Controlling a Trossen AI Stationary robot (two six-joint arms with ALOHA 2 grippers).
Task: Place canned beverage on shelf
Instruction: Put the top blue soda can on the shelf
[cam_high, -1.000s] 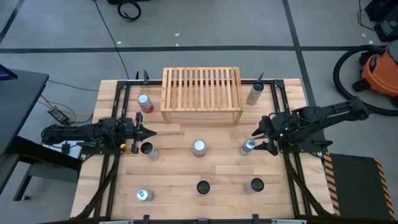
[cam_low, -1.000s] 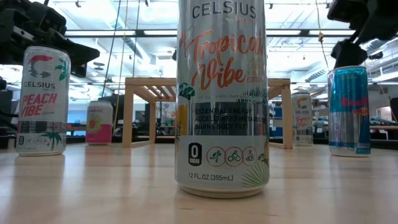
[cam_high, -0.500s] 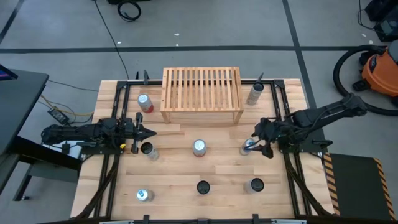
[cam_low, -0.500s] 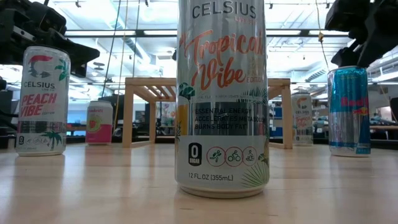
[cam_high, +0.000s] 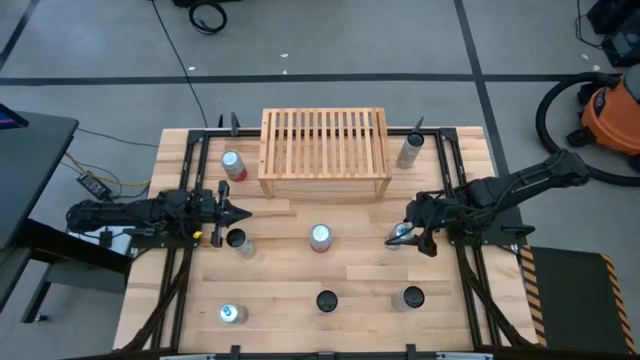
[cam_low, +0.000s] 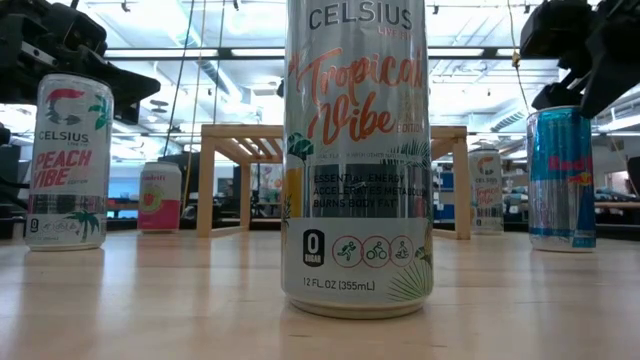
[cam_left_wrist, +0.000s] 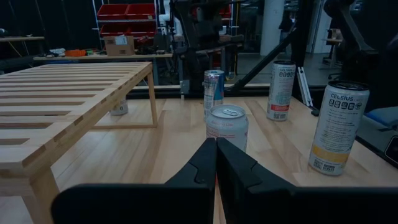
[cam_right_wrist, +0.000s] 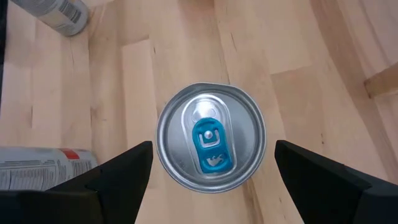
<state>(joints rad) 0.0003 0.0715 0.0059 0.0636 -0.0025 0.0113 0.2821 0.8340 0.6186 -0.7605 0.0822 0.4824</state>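
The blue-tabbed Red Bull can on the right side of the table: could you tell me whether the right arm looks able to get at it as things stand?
Probably yes. The right claw hangs open directly above the Red Bull can, one finger on either side, nothing between them, and neighbouring cans stand clear.

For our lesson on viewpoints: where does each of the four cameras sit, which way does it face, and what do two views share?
High view: above the table, facing straight down; both arms show, and the shelf.
Low view: at table-top height, facing level across; the right claw hangs over the blue can.
Left wrist view: on the left arm, facing forward past the shut left claw.
Right wrist view: on the right arm, facing down; open fingers flank the can.
Shared: low and right wrist views show the same blue can.
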